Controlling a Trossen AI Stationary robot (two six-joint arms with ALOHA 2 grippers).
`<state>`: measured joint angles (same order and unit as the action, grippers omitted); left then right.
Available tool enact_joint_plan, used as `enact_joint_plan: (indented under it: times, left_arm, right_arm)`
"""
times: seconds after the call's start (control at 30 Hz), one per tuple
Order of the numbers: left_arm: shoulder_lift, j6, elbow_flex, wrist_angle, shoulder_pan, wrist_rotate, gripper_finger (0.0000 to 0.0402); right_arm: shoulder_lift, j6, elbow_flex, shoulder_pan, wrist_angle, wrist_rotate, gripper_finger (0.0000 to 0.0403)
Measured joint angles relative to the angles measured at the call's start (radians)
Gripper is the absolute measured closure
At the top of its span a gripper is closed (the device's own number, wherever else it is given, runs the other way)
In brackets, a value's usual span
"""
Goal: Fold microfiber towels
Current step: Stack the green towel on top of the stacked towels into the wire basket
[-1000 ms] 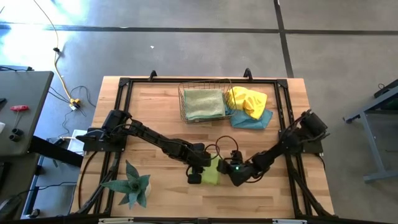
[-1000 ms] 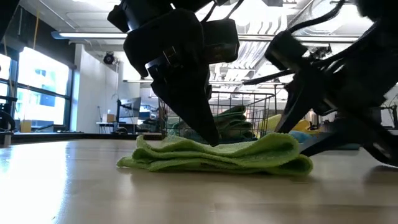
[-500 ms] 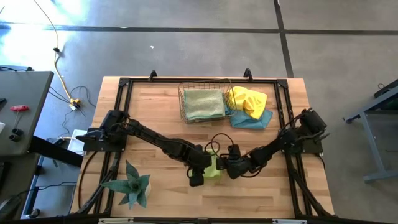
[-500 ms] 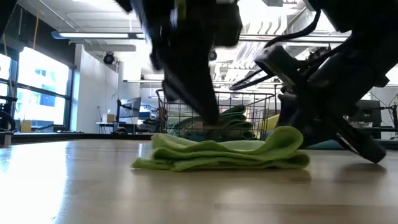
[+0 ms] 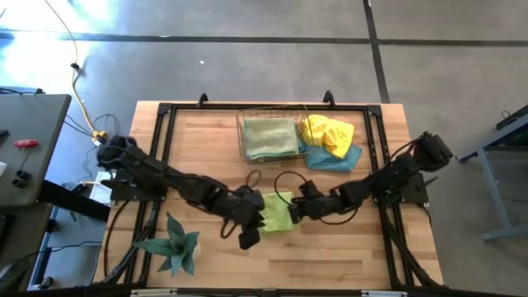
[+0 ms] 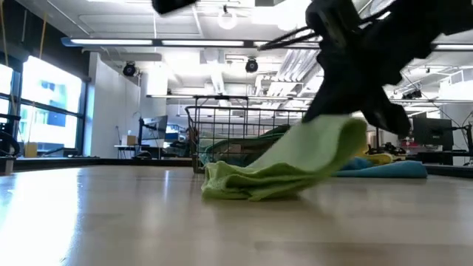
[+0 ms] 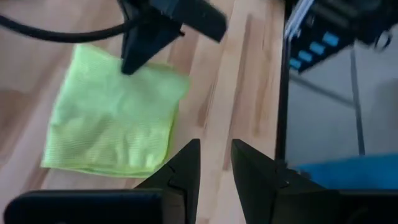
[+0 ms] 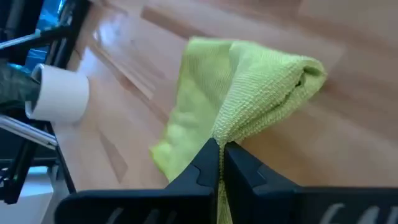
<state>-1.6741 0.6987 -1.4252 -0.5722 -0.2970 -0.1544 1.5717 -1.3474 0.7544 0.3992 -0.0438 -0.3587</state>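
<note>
**High view: lime towel pinched at one edge, mid-desk**

Left gripper (image 5: 250, 227) sits just left of the lime green towel (image 5: 279, 211), fingers slightly parted, holding nothing. Right gripper (image 5: 297, 211) is clamped tight on the towel's right edge, lifting that side off the desk (image 5: 346, 247). The towel is folded small, its left part resting flat on the wood.

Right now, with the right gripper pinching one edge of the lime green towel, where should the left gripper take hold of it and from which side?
Judging by its pose, the lime green towel is lifted at the edge the right gripper pinches, its far side bunched on the table. The left gripper, empty beside it, could best grip that low, free edge, from the plant's side.
</note>
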Motion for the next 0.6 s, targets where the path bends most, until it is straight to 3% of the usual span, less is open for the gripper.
enact_joint_plan:
  times: [0.33,0.6]
  left_arm:
    - [0.184,0.024,0.000,-0.007,-0.052,-0.176,0.0321]
    - [0.322,-0.142,0.000,-0.003,-0.006,-0.229,0.0321]
  right_arm:
    - [-0.074,0.168,0.003,-0.209,-0.226,0.226,0.0403]
    - [-0.074,0.183,0.032,-0.382,-0.417,0.345,0.0403]
